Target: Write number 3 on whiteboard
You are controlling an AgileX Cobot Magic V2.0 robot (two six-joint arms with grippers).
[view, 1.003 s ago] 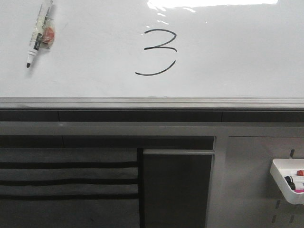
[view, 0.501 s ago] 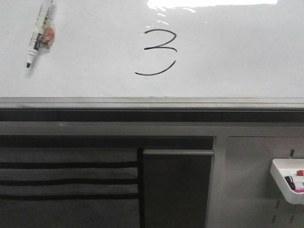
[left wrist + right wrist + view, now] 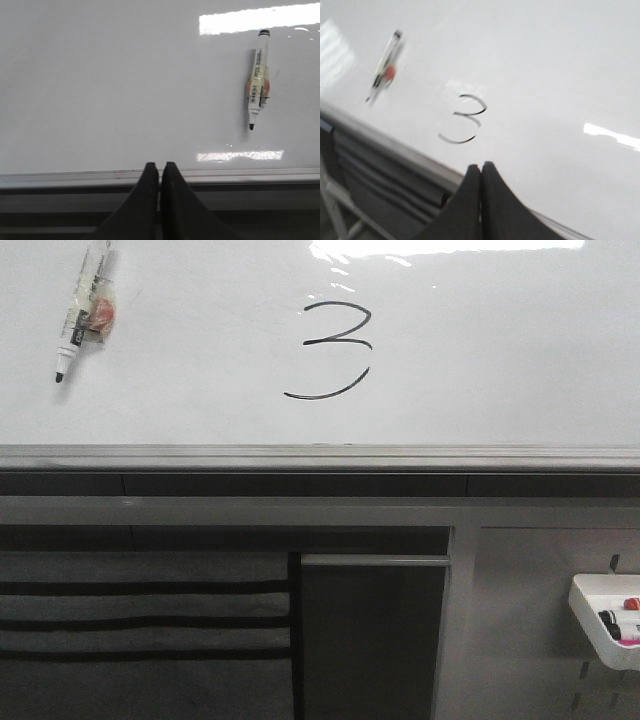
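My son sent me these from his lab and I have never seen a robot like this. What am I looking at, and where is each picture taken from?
It is a robot with two arms, each ending in a two-fingered gripper. One picture looks forward from the robot at a whiteboard bearing a hand-drawn number 3. A marker lies on the board, its cap off, to the left of the digit. Lower right, a small white tray holds more markers. The other two pictures come from cameras on the wrists: the black wedges at the bottom are the left gripper and the right gripper. Both are shut and hold nothing.
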